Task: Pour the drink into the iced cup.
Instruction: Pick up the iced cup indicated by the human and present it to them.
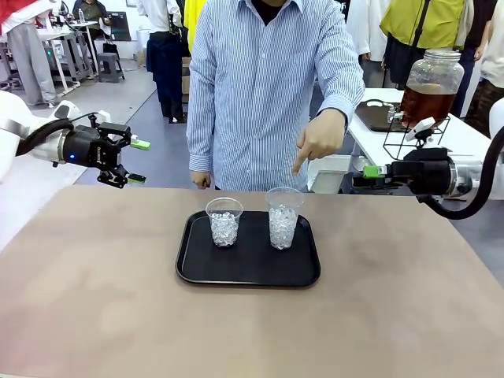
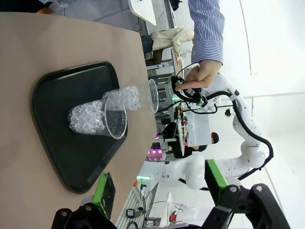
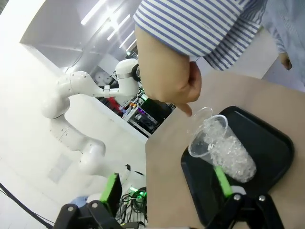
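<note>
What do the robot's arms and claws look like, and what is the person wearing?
The left arm and right arm are glossy white with rounded joints. The left claw is black, tipped with bright green pads, with a blue light at its wrist and a black cable. The right claw matches, with a thick black cable. The person wears a blue-and-white striped long-sleeved shirt.
</note>
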Robot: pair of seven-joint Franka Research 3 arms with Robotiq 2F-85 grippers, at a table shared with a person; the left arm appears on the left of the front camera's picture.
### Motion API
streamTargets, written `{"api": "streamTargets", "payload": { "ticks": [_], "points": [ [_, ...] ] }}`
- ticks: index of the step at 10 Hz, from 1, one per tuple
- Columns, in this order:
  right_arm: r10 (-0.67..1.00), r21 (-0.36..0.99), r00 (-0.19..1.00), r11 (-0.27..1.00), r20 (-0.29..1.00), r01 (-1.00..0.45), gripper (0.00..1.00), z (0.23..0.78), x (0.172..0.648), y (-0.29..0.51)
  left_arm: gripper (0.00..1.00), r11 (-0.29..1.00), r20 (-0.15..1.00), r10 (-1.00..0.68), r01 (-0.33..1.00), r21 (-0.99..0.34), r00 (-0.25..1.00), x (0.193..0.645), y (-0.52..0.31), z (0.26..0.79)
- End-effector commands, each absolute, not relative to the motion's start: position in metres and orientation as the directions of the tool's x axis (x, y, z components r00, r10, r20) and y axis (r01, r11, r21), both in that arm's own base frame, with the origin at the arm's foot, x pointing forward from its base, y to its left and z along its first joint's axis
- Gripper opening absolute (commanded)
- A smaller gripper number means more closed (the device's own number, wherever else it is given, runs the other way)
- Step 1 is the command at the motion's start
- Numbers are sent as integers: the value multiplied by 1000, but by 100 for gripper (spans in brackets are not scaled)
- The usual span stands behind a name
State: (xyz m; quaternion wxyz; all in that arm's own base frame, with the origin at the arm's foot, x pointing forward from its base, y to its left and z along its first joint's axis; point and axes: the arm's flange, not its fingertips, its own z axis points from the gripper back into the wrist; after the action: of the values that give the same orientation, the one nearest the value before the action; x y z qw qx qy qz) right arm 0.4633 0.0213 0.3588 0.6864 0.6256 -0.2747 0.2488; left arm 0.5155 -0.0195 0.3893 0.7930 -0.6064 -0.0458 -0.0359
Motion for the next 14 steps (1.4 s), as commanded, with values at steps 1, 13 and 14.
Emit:
{"api": "streamTargets", "payload": {
  "ticks": [1, 13, 14],
  "points": [
    [-6, 708, 713, 126, 701, -695, 100, 364, 466, 23, 100, 261, 117, 0, 113, -959, 993, 513, -19, 390],
    [94, 42, 49, 72, 994, -997, 100, 300, 481, 47, 100, 261, 117, 0, 113, -959, 993, 513, -19, 390],
    [104, 30, 40, 96, 994, -995, 100, 295, 485, 51, 100, 261, 117, 0, 113, -959, 993, 513, -19, 390]
  ]
}}
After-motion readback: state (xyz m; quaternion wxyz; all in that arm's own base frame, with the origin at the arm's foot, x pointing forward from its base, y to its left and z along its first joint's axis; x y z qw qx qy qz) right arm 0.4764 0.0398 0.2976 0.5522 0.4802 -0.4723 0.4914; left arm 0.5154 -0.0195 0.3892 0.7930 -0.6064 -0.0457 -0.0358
